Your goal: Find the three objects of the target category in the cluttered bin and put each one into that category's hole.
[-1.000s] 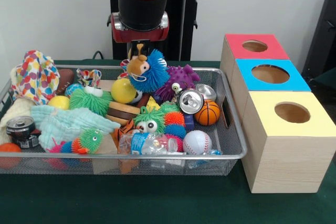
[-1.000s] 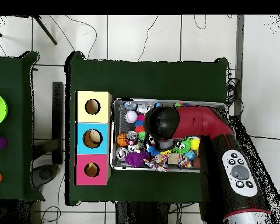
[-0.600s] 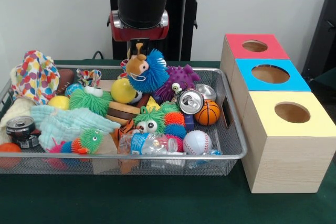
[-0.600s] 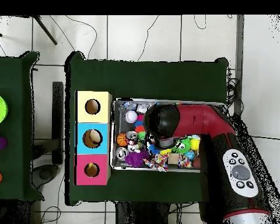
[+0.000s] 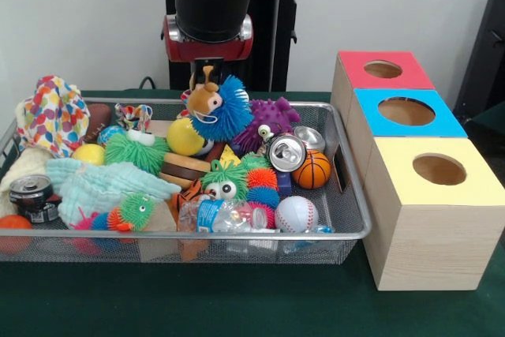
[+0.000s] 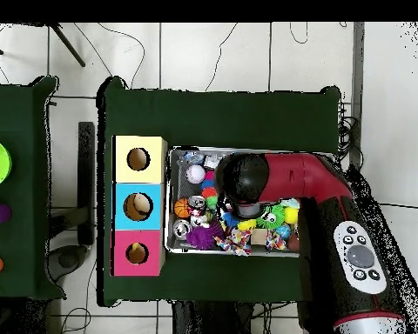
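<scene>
front view, step: looks to us like we're mid-pick. The hand (image 5: pixel 208 67) is clamped on the top of the blue fuzzy toy with the brown head (image 5: pixel 218 108), which hangs at the far side of the wire bin (image 5: pixel 351 209), just above the pile.
front view, hand: only the tips show under the red and black wrist, pinched together on the toy's topknot, so we call it gripped.
front view, target: our guess is that the fuzzy critters are the category. Two more candidates lie in the bin: the green fuzzy toy (image 5: pixel 136 150) left of the yellow ball (image 5: pixel 185 136), and the green-and-orange googly-eyed one (image 5: pixel 237 180) nearer the front.
front view, next move: we'd lift the toy clear of the rim, carry it over to the three boxes beside the bin, and drop it into the right hole.
front view, holes: red-topped box (image 5: pixel 384 69), blue-topped box (image 5: pixel 407 112), yellow-topped box (image 5: pixel 439 170). Nothing here tells us which colour goes with fuzzy toys.
front view, hard to see: we can't tell whether the toy is fully off the pile or touching the ball below it.
overhead view, step: the arm's black wrist sits right over the middle of the bin and covers most of the hand and the held toy.
overhead view, hidden: much of the bin is under the arm. The blue-topped box seems to have something pale inside its hole, but we can't make out what.
</scene>
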